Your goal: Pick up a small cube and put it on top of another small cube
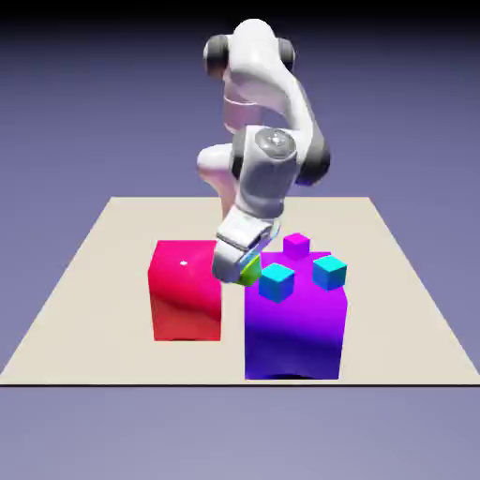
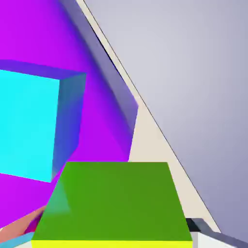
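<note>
The white arm bends down to the purple block [image 1: 295,323] on the beige surface [image 1: 84,281]. Its fingers [image 1: 246,267] are closed on the small lime cube [image 1: 250,271] at the block's top left edge. Two cyan cubes [image 1: 277,281] and a magenta cube [image 1: 297,245] sit on the block. A red block [image 1: 186,291] stands just beside it.

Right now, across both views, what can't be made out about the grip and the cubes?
- Gripper fingertips: exterior view, hidden by the hand's own body; hand view, covered by the lime cube.
- Lime cube: exterior view shows only a sliver under the hand.
- Cyan cube: hand view's left edge cuts it off.
- Purple block: whether the lime cube touches it is unclear.
</note>
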Motion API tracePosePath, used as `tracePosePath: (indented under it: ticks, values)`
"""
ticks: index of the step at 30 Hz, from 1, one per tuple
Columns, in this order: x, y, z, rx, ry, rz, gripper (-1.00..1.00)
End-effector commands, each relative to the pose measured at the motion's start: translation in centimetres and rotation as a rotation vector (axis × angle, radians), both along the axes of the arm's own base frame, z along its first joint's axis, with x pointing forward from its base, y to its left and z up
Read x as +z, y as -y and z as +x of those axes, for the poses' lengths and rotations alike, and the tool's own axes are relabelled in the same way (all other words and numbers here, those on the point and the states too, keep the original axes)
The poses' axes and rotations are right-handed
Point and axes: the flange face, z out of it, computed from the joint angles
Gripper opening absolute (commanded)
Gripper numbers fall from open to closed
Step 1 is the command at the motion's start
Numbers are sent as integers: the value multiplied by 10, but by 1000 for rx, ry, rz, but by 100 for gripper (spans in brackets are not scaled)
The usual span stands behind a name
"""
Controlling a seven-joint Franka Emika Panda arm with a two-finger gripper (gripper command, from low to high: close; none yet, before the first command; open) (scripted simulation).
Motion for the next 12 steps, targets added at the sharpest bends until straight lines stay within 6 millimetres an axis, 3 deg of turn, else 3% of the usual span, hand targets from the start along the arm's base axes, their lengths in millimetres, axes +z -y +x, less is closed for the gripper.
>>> tracePosePath:
  ticks: [1,2,3,4,8,9,10,11,12]
  values:
    - [17,-12,-8,24,18,-26,-100]
    - [13,-39,-12,82,8,-53,-100]
    - [10,-46,-14,98,3,-59,-100]
    - [10,-46,-14,98,3,-59,-100]
    - [-57,-30,-19,98,3,-59,-100]
    - [-57,-30,-19,98,3,-59,-100]
    - [-57,-30,-19,98,3,-59,100]
    - [-57,-30,-19,98,3,-59,100]
    - [-40,-34,-17,98,3,-60,100]
